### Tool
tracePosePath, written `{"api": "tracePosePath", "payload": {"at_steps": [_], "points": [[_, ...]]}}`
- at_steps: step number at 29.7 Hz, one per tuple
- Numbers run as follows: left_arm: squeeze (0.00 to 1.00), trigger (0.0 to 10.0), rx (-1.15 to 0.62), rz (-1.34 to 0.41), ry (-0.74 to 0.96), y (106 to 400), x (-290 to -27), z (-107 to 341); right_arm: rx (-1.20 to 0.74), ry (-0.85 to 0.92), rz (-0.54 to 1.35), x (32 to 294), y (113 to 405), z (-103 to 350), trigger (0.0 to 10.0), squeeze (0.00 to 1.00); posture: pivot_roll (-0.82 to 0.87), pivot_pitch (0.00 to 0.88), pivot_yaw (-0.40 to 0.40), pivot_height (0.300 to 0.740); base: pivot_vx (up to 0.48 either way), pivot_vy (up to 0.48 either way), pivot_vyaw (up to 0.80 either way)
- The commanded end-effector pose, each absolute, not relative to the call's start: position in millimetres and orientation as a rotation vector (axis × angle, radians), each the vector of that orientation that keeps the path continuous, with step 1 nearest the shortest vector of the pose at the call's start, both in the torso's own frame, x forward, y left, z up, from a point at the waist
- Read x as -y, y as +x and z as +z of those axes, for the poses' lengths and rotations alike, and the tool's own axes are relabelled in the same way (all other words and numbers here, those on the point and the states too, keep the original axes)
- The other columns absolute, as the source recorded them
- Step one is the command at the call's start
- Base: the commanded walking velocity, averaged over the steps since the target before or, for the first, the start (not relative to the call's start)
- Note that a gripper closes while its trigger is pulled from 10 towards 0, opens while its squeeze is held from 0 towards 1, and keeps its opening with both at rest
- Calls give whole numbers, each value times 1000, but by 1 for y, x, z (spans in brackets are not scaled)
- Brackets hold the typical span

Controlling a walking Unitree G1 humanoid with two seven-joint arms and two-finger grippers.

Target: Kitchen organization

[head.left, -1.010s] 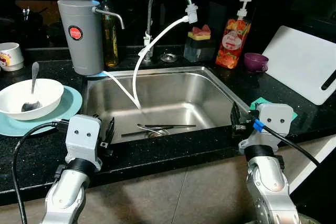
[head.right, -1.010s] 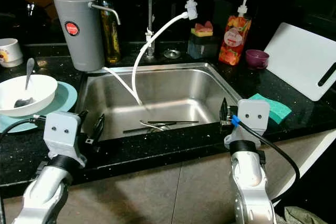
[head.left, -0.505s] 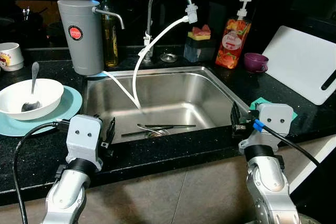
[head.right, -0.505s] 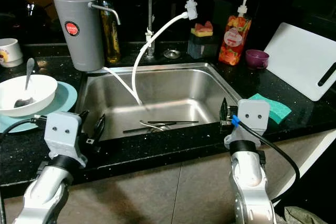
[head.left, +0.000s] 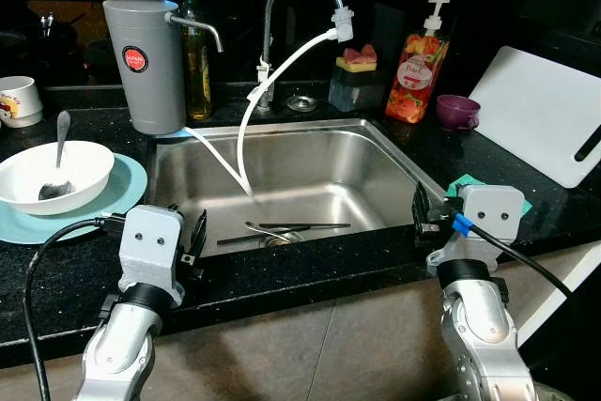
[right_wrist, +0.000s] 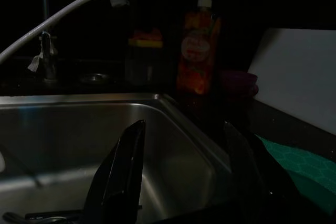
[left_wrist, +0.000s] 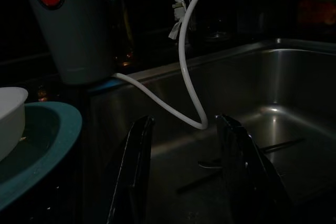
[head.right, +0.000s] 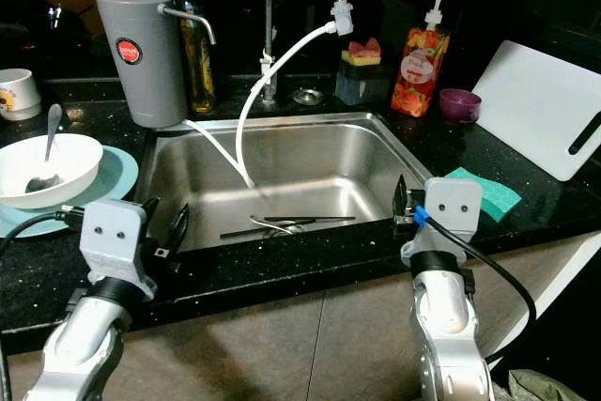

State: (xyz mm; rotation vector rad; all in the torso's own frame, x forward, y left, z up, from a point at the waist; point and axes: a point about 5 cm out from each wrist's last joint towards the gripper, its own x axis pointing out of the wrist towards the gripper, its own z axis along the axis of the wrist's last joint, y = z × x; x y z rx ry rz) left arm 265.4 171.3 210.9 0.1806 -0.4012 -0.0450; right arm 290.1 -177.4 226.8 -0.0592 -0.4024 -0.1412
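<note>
I noted a grey water filter (head.left: 146, 63) and white hose (head.left: 246, 138) behind the steel sink (head.left: 376, 171), soap bottle (head.left: 416, 68) and cutting board (head.left: 543, 115) to the right. Nothing blocked the basin. Cutlery (head.left: 282, 228) lay at the drain — probably a spoon and chopsticks, too dim to be sure. White bowl (head.left: 66, 171) with spoon sat on a teal plate (head.left: 127, 185), left counter. Left gripper (left_wrist: 184, 182) and right gripper (right_wrist: 184, 177) hovered at the front rim — fingers spread, empty.

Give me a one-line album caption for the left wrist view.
Two open black fingers frame a steel sink, a looping white hose and cutlery at the bottom.
</note>
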Motion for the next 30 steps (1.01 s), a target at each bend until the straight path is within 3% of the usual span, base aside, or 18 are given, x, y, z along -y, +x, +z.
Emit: {"api": "tracePosePath", "payload": {"at_steps": [1, 30], "points": [[0, 10000, 397, -52, 179, 266, -169, 209, 407, -63, -147, 179, 290, 228, 10000, 0, 109, 106, -83, 740, 0, 0, 0], [0, 10000, 403, -46, 183, 267, -170, 210, 406, -55, -148, 178, 291, 227, 10000, 0, 117, 107, -84, 740, 0, 0, 0]]}}
